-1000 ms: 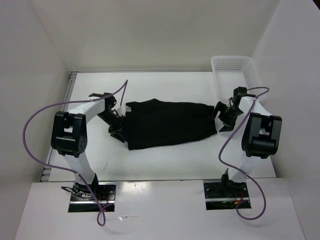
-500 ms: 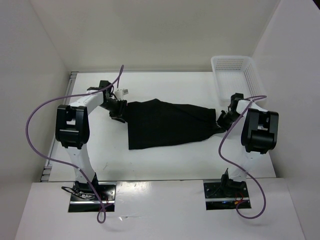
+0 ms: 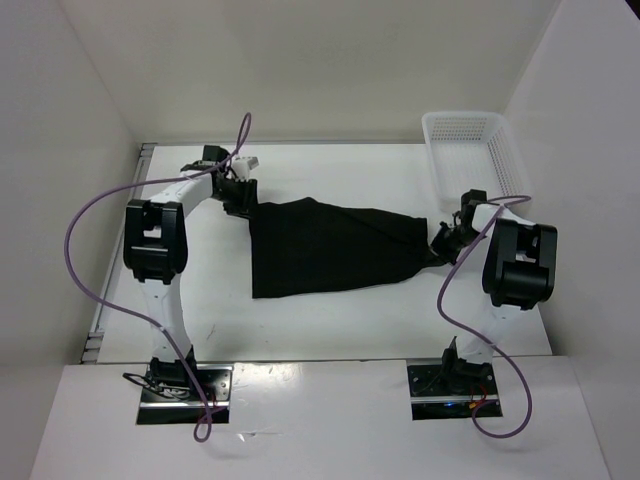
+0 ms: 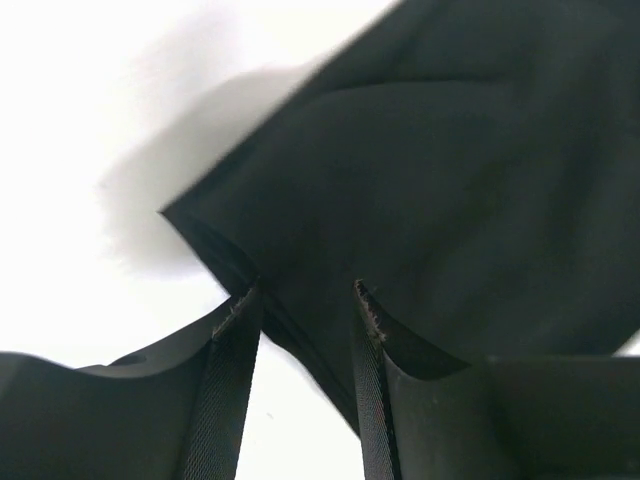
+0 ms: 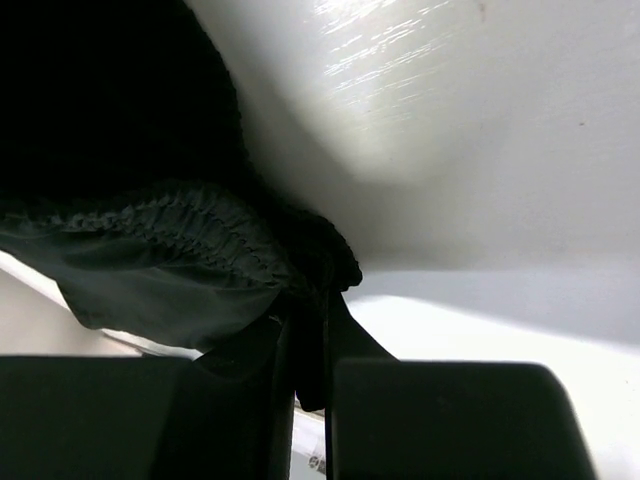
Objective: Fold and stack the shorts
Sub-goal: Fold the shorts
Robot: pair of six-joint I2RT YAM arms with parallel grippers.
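Black shorts (image 3: pixel 335 248) lie spread flat mid-worktop, long side running from the left edge toward the right edge. Left gripper (image 3: pixel 238 193) is at their far-left corner, toward the far left corner of the worktop (image 3: pixel 340 170). Its fingers (image 4: pixel 225 400) are a narrow gap apart with the fabric edge running through (table shows between them, so not clamped). Right gripper (image 3: pixel 443 243) is at the shorts' right end near the right edge, pinched tight on the gathered elastic edge. White basket (image 3: pixel 431 150) sits in the far right corner, apart from the shorts.
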